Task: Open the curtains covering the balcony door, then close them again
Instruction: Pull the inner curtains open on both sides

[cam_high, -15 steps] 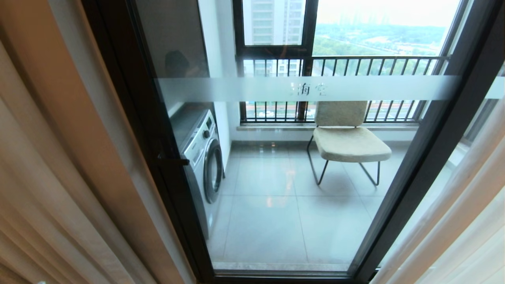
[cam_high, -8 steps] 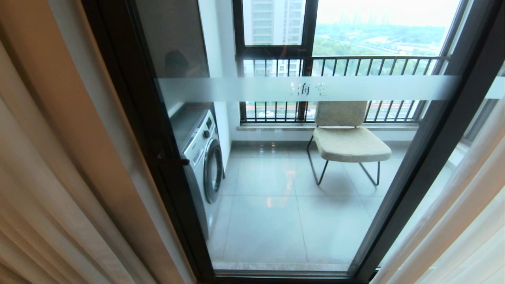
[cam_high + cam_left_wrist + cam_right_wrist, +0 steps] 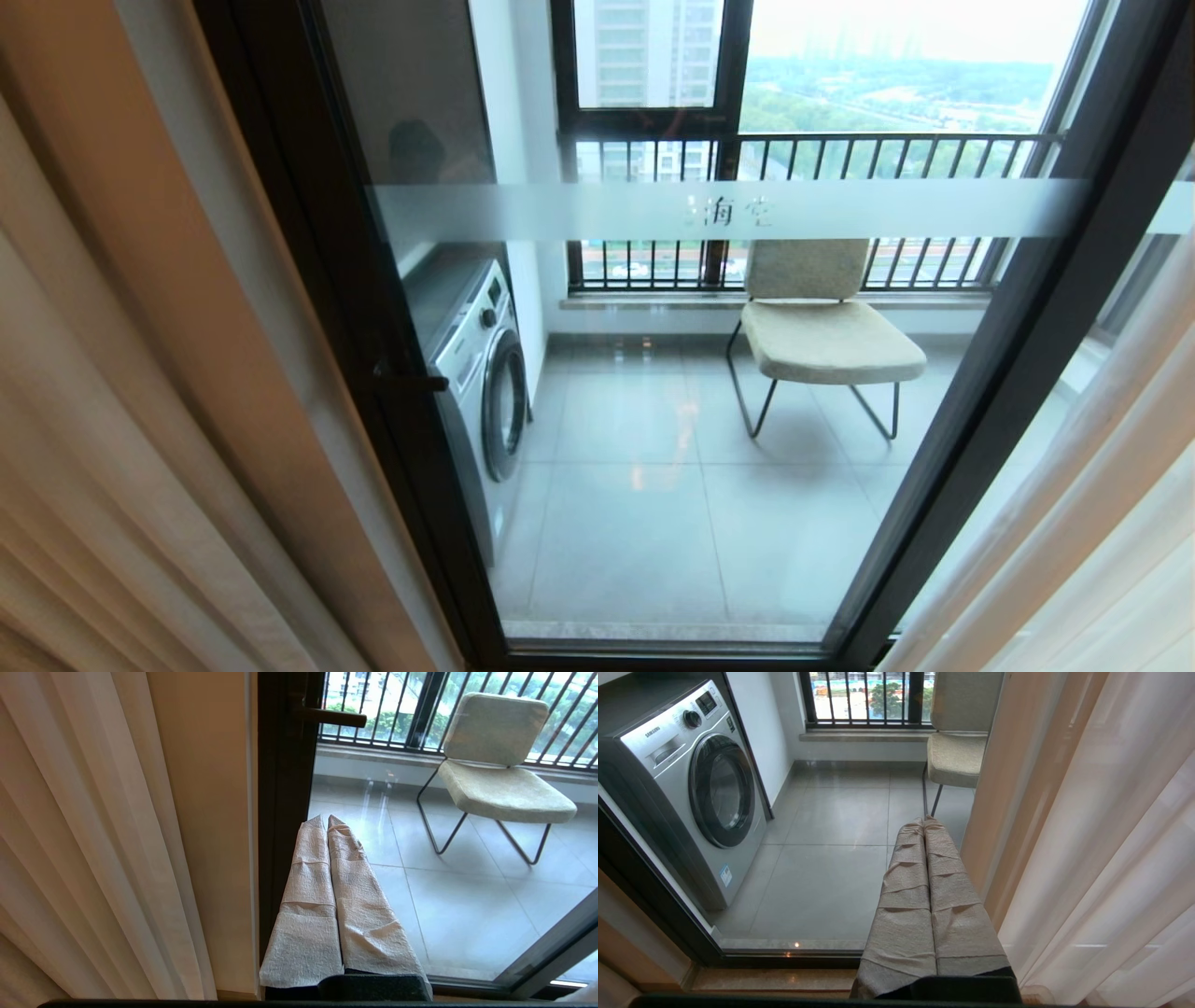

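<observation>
Still, the head view matches the earlier frames: curtains (image 3: pixel 121 448) drawn aside at both edges, the door (image 3: pixel 653 411) bare between them, nothing shifted. Neither arm shows there. The left gripper (image 3: pixel 327 817) points level at the door, its wrapped jaws pressed together on nothing; the curtain hangs off to one side of them, the dark door frame (image 3: pixel 285 812) just beside, a chair (image 3: pixel 500 765) beyond the glass. The right gripper (image 3: pixel 923 820) is likewise pressed together and empty, sheers (image 3: pixel 1101 849) close beside it, a washer (image 3: pixel 686 788) well off on its other side.

Left gripper (image 3: pixel 327 820) pressed together beside curtains (image 3: pixel 93 835)
</observation>
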